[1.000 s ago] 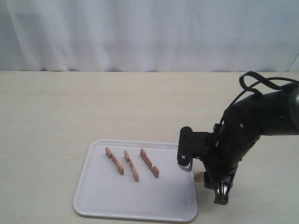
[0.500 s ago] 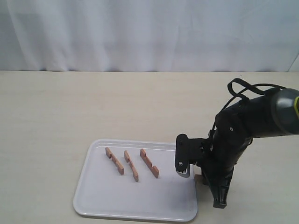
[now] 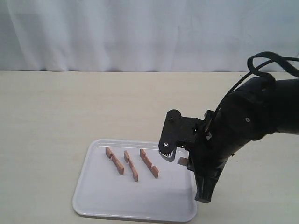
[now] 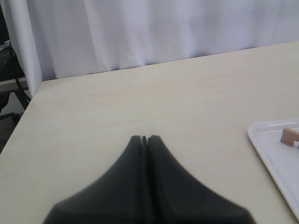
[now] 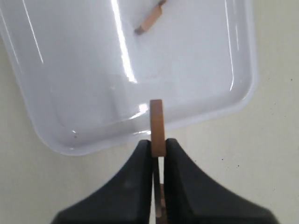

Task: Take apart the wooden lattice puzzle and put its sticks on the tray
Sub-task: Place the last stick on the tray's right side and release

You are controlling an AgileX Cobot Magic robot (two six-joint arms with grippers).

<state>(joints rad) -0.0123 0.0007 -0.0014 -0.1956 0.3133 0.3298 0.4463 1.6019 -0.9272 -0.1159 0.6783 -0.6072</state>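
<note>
No "#" grid shows; the puzzle is apart. Three notched sticks (image 3: 114, 160) (image 3: 131, 165) (image 3: 149, 163) lie side by side on the white tray (image 3: 117, 196). My right gripper (image 3: 186, 164) hangs over the tray's right edge, shut on a fourth stick (image 3: 183, 162). In the right wrist view that stick (image 5: 157, 123) juts out between the fingertips of the gripper (image 5: 159, 147) above the tray's rim (image 5: 201, 116). My left gripper (image 4: 145, 138) is shut and empty over bare table, with the tray's corner (image 4: 275, 149) off to one side. It is outside the exterior view.
The light table (image 3: 70, 107) spreads around the tray, with a white curtain (image 3: 140, 32) behind it. The right arm's black body and cables (image 3: 252, 116) fill the space right of the tray. A stick end (image 4: 289, 136) shows on the tray in the left wrist view.
My right gripper has risen from the table beside the tray and moved left with the fourth stick, now over the tray's right edge. The three sticks on the tray stayed put.
</note>
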